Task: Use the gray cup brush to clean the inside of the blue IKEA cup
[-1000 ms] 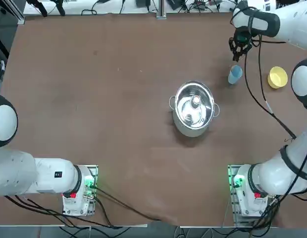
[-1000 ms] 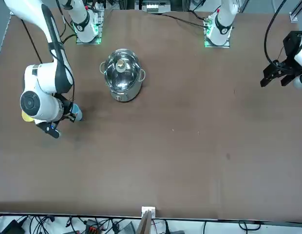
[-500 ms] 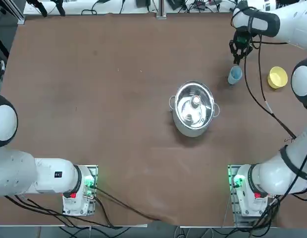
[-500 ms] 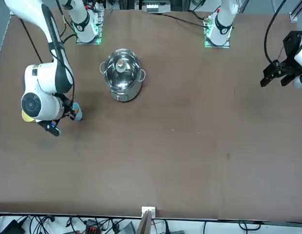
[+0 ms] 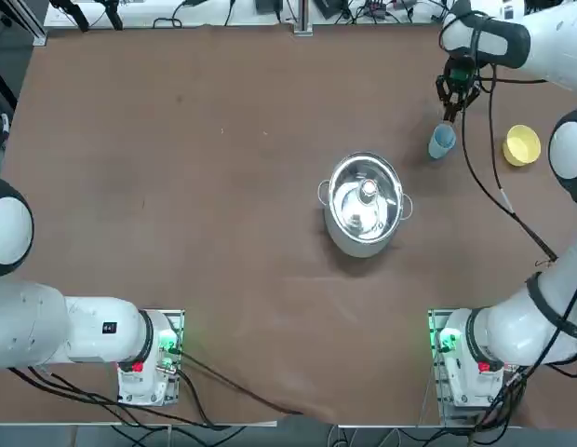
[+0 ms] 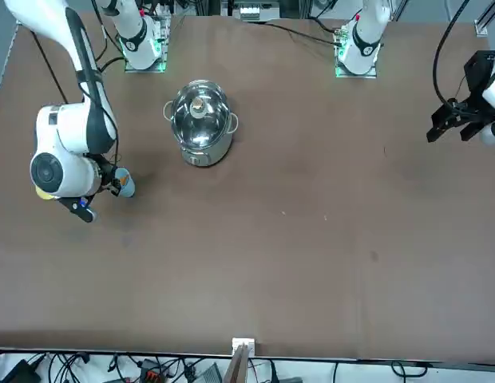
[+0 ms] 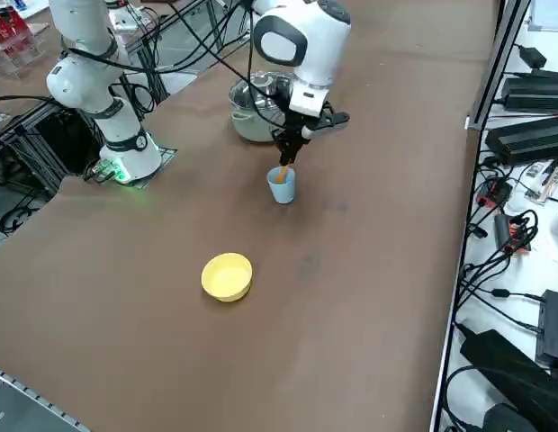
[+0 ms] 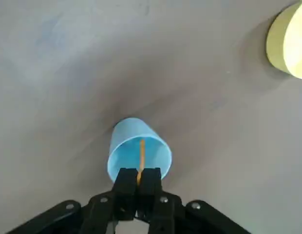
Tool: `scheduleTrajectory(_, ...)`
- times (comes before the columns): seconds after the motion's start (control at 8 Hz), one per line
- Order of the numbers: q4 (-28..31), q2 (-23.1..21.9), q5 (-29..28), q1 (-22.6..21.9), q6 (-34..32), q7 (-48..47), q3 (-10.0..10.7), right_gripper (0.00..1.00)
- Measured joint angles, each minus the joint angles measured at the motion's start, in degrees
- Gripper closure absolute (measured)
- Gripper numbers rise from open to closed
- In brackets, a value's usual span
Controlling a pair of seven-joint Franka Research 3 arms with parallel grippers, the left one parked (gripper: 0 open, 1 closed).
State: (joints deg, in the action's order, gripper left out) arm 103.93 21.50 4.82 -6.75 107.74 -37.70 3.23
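The blue IKEA cup (image 8: 138, 151) stands upright on the brown table (image 5: 177, 186), also seen from overhead as the cup (image 5: 441, 141), from across the table as the cup (image 6: 124, 186) and from the side as the cup (image 7: 281, 185). My right gripper (image 8: 139, 181) hangs just above its rim, shut on the gray cup brush (image 8: 141, 158). The brush shows as a thin orange stick reaching down into the cup (image 7: 281, 173). Its lower tip is hidden inside. From overhead the gripper (image 5: 449, 110) sits just beyond the cup.
A small yellow bowl (image 5: 522, 145) lies to the right of the cup, also visible at the bowl (image 7: 227, 275) and the bowl (image 8: 287, 45). A steel pot (image 5: 364, 201) with two handles stands mid-table, to the cup's left and nearer the bases.
The right gripper has shifted slightly nearer to the bases and to the right with the brush still held. The cup stays in place.
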Motion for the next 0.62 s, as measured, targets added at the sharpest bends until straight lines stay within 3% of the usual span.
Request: scheduleTrajectory(0.62,-0.01,-0.01,-0.17,1.46,4.80,-2.28,-0.50,0.96)
